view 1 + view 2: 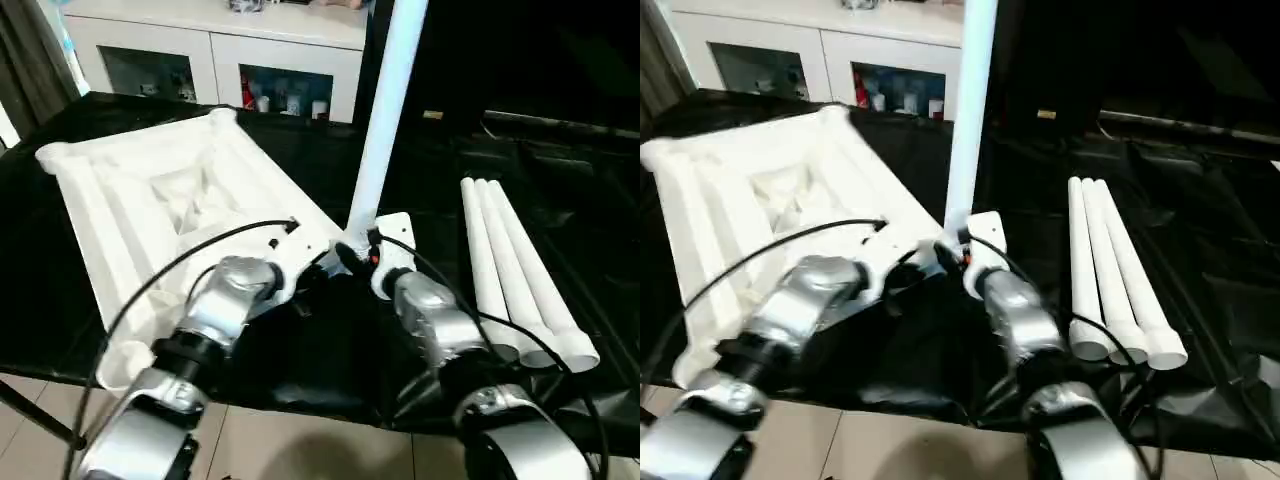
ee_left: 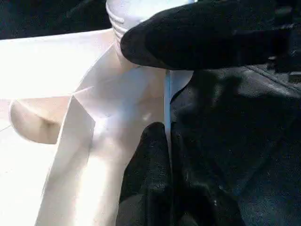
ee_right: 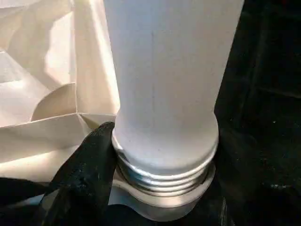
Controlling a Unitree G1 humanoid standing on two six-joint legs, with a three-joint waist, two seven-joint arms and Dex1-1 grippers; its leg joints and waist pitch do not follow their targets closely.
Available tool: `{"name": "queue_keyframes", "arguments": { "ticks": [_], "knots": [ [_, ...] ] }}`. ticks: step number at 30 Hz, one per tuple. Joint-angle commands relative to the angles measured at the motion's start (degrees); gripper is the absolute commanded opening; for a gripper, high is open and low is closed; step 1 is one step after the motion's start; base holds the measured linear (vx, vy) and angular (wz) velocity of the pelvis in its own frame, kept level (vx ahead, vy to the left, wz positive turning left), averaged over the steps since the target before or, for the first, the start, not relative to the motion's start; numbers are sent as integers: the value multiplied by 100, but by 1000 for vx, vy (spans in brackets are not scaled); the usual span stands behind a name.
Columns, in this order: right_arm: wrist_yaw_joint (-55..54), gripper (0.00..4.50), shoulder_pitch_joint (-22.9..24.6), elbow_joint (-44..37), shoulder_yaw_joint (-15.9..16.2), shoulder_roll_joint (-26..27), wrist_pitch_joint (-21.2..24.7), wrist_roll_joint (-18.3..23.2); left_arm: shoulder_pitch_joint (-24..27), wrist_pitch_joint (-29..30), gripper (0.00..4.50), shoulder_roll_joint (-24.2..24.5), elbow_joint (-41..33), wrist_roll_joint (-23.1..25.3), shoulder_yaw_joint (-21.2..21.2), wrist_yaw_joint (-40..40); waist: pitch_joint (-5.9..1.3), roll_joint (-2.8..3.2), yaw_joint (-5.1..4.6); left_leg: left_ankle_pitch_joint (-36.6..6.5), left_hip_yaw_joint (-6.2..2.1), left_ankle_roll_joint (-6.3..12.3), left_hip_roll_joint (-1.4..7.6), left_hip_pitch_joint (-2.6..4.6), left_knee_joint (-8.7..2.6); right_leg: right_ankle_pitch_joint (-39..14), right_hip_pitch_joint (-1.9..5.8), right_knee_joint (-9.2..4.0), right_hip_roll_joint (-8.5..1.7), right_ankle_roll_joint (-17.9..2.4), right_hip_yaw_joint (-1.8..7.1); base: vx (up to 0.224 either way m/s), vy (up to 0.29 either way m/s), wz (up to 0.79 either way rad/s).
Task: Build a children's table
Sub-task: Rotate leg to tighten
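The white tabletop lies upside down on a black-covered table, its ribbed underside up. One white leg stands upright in the near right corner socket, with its threaded end partly showing above the socket. My right gripper is closed around the foot of this leg, and one black finger presses against the threads. My left gripper is shut on the tabletop's thin rim right beside that corner. Three more legs lie side by side on the right.
A white cabinet with glass doors stands behind the table. The black cloth ends at the front edge near my forearms, with tiled floor below. Black cables loop over both arms.
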Motion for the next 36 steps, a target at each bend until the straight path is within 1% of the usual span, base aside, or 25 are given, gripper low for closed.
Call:
{"name": "queue_keyframes", "arguments": {
  "ticks": [1,2,3,4,5,6,7,8,10,11,12,14,15,16,17,18,19,20,22,24,26,27,31,33,36],
  "knots": [
    [-79,272,11,313,-30,29,86,-93,139,-203,0,-289,76,-146,-272,-164,-265,-2,-17,-1309,-93,80,233,-28,-439,-2227,193,-557,-530,-569,327,0,0,0],
    [237,272,17,249,-114,9,5,71,155,-218,0,-209,75,-152,-245,-211,-269,-18,-14,-1290,-87,114,233,-34,-437,-2144,204,-547,-528,-586,330,0,0,0],
    [352,307,18,226,-140,-2,-26,125,162,-226,0,-179,76,-151,-229,-230,-270,-17,-9,-1284,-86,136,231,-43,-436,-2139,212,-547,-532,-586,330,0,0,0],
    [458,328,20,192,-148,-33,-56,160,165,-242,0,-142,79,-153,-215,-253,-268,-16,-7,-1269,-87,155,233,-43,-437,-2144,211,-548,-527,-583,329,0,0,0],
    [673,342,23,120,-162,-105,-118,227,172,-281,0,-58,86,-160,-183,-305,-279,-18,10,-1129,-82,203,234,-52,-429,-2022,224,-540,-531,-613,330,0,0,0],
    [735,342,24,97,-164,-128,-125,243,175,-293,0,-32,86,-162,-175,-323,-289,-17,14,-1074,-76,220,234,-54,-423,-1923,230,-526,-530,-638,331,0,0,0],
    [1065,344,24,-19,-111,-254,-59,273,213,-385,0,93,38,-173,-161,-482,-289,-15,14,-1023,-74,235,238,-59,-421,-1828,228,-517,-530,-678,333,0,0,0],
    [1294,363,31,-98,-37,-346,-29,255,236,-407,0,163,7,-187,-148,-562,-300,-22,25,-843,-70,301,236,-81,-412,-1521,258,-481,-522,-773,326,0,0,0],
    [1613,381,53,-216,100,-516,-10,196,284,-627,0,300,-42,-217,-168,-764,-307,-22,46,-687,-60,359,234,-84,-397,-1291,270,-460,-524,-847,324,0,0,0],
    [1931,381,100,-381,171,-647,40,217,321,-659,0,404,-91,-247,-169,-908,-297,-24,37,-676,-55,384,231,-86,-400,-1279,266,-460,-513,-879,319,0,0,0],
    [2147,381,134,-494,209,-731,77,240,345,-666,0,471,-123,-266,-168,-1000,-299,-21,48,-702,-58,405,228,-91,-396,-1306,284,-461,-518,-865,315,0,0,0],
    [2664,381,214,-761,311,-957,169,271,423,-868,0,643,-230,-369,-167,-1334,-300,-15,50,-664,-65,430,267,-84,-405,-1254,276,-450,-530,-897,322,0,0,0],
    [2926,381,257,-881,362,-1063,214,295,454,-843,0,717,-286,-409,-158,-1461,-300,-11,48,-667,-65,421,266,-84,-403,-1227,275,-441,-528,-924,318,0,0,0],
    [3499,381,367,-1174,511,-1321,269,331,551,-981,0,928,-439,-496,-189,-1832,-303,-5,56,-675,-61,432,267,-70,-400,-1184,270,-443,-520,-951,313,0,0,0],
    [3700,381,408,-1280,566,-1407,305,352,581,-965,0,999,-494,-525,-198,-1949,-302,-16,48,-622,-62,455,282,-87,-401,-1039,287,-421,-526,-984,323,0,0,0],
    [3775,381,423,-1320,587,-1439,318,360,593,-960,0,1025,-515,-536,-201,-1993,-304,-8,53,-609,-60,463,270,-80,-394,-986,281,-411,-511,-1005,316,0,0,0],
    [4100,381,467,-1430,699,-1591,336,338,640,-1004,0,1155,-599,-612,-203,-2238,-304,73,38,-628,-59,452,271,-74,-394,-887,270,-424,-505,-1068,316,0,0,0],
    [4327,381,505,-1520,792,-1695,371,321,667,-984,0,1224,-654,-690,-177,-2389,-311,35,32,-620,-54,454,266,-84,-387,-802,296,-400,-508,-1131,319,0,0,0],
    [4506,381,549,-1600,897,-1786,381,274,706,-975,0,1301,-743,-778,-159,-2564,-303,46,39,-638,-52,445,265,-82,-389,-860,292,-408,-514,-1157,319,0,0,0],
    [4612,381,582,-1645,955,-1827,397,242,731,-969,0,1339,-806,-811,-145,-2642,-297,29,37,-676,-51,409,269,-76,-392,-993,286,-423,-515,-1147,317,0,0,0],
    [4671,381,603,-1652,993,-1832,407,215,752,-928,0,1360,-870,-842,-125,-2694,-293,31,37,-706,-58,375,277,-75,-399,-1099,285,-427,-520,-1140,313,0,0,0],
    [4609,381,590,-1607,980,-1775,390,213,762,-927,0,1382,-892,-844,-123,-2697,-298,1,36,-673,-53,362,273,-74,-394,-1094,286,-425,-516,-1122,316,0,0,0],
    [4596,381,571,-1629,935,-1707,461,296,780,-921,0,1399,-913,-868,-111,-2700,-303,16,38,-614,-56,356,272,-76,-392,-1040,289,-412,-519,-1111,319,0,0,0],
    [4642,353,548,-1639,927,-1670,497,350,805,-895,0,1404,-945,-891,-113,-2716,-309,-10,37,-528,-51,392,269,-81,-385,-885,295,-390,-514,-1141,318,0,0,0],
    [4702,339,551,-1641,948,-1669,491,349,828,-877,0,1394,-964,-885,-108,-2720,-302,0,40,-529,-52,397,272,-78,-386,-929,293,-395,-523,-1141,318,0,0,0]
  ]
}}
